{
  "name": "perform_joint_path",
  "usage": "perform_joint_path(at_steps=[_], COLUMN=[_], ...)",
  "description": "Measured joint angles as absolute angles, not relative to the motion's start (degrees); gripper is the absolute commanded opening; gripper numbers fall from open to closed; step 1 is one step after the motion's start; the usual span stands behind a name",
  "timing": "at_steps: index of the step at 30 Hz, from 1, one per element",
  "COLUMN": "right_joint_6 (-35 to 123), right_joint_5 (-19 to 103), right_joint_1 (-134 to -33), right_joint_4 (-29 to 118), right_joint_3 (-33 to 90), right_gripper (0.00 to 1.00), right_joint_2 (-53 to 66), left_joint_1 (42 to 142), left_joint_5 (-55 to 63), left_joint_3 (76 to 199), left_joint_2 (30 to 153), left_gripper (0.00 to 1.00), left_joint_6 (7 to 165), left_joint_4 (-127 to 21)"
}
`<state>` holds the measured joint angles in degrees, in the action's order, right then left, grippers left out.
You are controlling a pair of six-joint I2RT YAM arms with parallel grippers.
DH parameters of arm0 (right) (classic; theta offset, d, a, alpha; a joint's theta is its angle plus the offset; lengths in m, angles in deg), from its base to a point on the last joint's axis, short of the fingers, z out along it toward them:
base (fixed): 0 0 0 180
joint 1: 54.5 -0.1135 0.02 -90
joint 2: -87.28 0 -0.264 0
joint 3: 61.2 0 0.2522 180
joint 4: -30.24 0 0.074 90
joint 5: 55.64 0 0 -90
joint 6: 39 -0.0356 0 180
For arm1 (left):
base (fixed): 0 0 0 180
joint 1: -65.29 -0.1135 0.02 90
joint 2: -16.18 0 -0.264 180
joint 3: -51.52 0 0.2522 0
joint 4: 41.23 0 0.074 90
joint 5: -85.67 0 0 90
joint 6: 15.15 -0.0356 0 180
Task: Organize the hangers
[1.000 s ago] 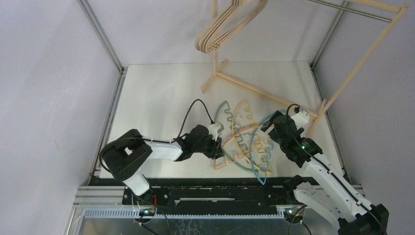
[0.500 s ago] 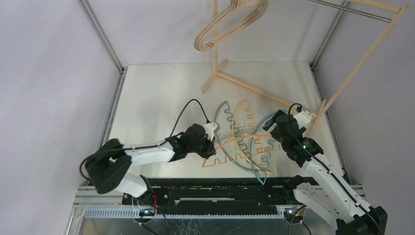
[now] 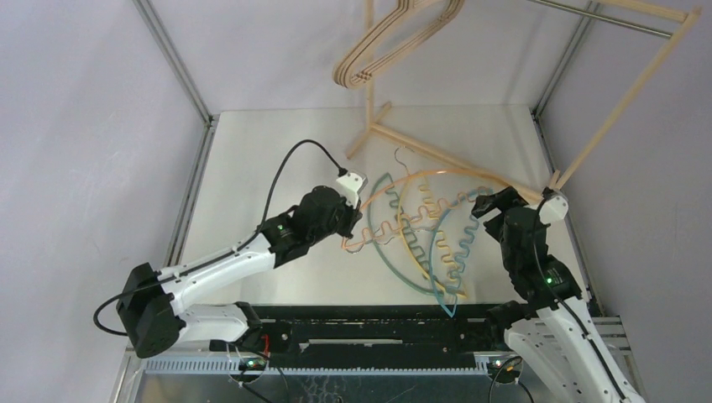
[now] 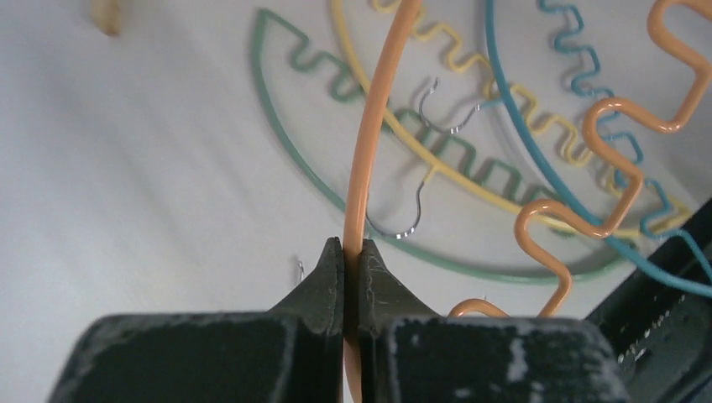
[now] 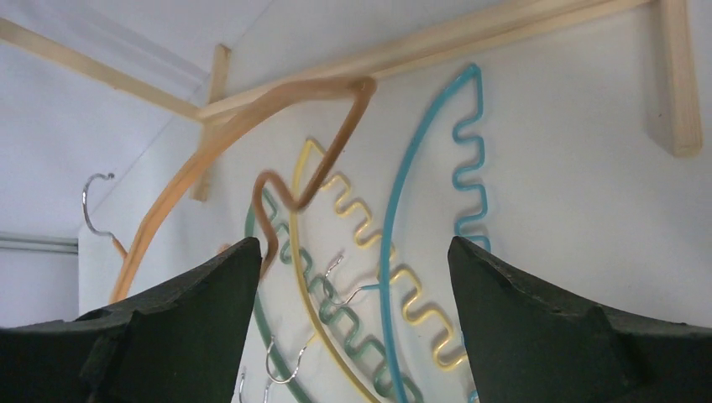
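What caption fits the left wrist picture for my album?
Left gripper pinches the thin orange wavy hanger above a teal hanger, a yellow hanger and a blue hanger.

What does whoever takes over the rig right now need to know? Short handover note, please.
Left gripper: shut on the arc of the thin orange wavy-edged hanger, which is tilted up above the others.
Right gripper: open and empty, hovering over the far ends of the thin hangers.
On the table: the teal wavy hanger, the yellow wavy hanger and the blue wavy hanger, overlapping in a pile.
Done: the beige wooden hangers hang up on the pale wooden rack frame.
Left: hang the orange one, then the three on the table.
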<state>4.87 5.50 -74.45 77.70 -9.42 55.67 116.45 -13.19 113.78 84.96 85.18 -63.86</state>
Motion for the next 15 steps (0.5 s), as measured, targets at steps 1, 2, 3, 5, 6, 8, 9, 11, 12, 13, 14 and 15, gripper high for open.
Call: perform_joint_path(at_steps=[1, 2, 3, 5, 6, 8, 9, 11, 12, 13, 14, 15], right_joint_6=[5.2, 5.9, 6.6, 8.1, 8.9, 10.3, 11.1, 12.8, 13.2, 13.8, 14.4, 14.9], right_joint_5=[5.3, 5.2, 5.3, 5.8, 6.3, 7.4, 8.2, 10.5, 10.8, 11.8, 12.7, 13.4], right_joint_1=[-74.3, -74.1, -74.0, -74.0, -74.0, -74.0, -74.0, -74.0, -74.0, -74.0, -74.0, -74.0], right_joint_4=[77.5, 77.7, 77.7, 77.4, 76.9, 76.0, 75.5, 74.2, 74.0, 73.6, 73.2, 72.8], right_joint_3=[-9.1, -8.4, -7.8, -6.5, -6.1, -5.5, -5.4, -5.0, -4.8, -4.0, -2.8, -1.6], right_gripper=[0.89, 0.89, 0.89, 0.88, 0.88, 0.86, 0.86, 0.86, 0.86, 0.86, 0.86, 0.86], right_joint_2=[56.0, 56.0, 56.0, 56.2, 56.8, 58.6, 59.9, 64.0, 64.8, 66.8, 68.4, 69.5], left_joint_1=[116.3, 116.3, 116.3, 116.3, 116.3, 116.3, 116.3, 116.3, 116.3, 116.3, 116.3, 116.3], left_joint_5=[-13.9, -14.7, -15.8, -17.3, -18.0, -19.8, -20.9, -23.1, -24.1, -25.4, -26.7, -27.8], left_joint_3=[115.0, 116.2, 117.6, 120.2, 121.5, 124.5, 125.6, 127.5, 128.3, 128.9, 129.6, 130.3], left_joint_2=[85.5, 86.0, 86.6, 88.0, 88.8, 90.9, 91.8, 93.4, 94.1, 94.8, 95.6, 96.4], left_gripper=[0.00, 0.00, 0.00, 0.00, 0.00, 0.00, 0.00, 0.00, 0.00, 0.00, 0.00, 0.00], left_joint_6=[84.6, 84.3, 83.8, 82.9, 82.3, 81.2, 80.5, 79.1, 78.4, 77.6, 76.6, 75.7], left_joint_4=[-63.9, -64.1, -64.2, -64.3, -64.3, -63.9, -63.6, -63.0, -62.7, -62.3, -62.0, -61.6])
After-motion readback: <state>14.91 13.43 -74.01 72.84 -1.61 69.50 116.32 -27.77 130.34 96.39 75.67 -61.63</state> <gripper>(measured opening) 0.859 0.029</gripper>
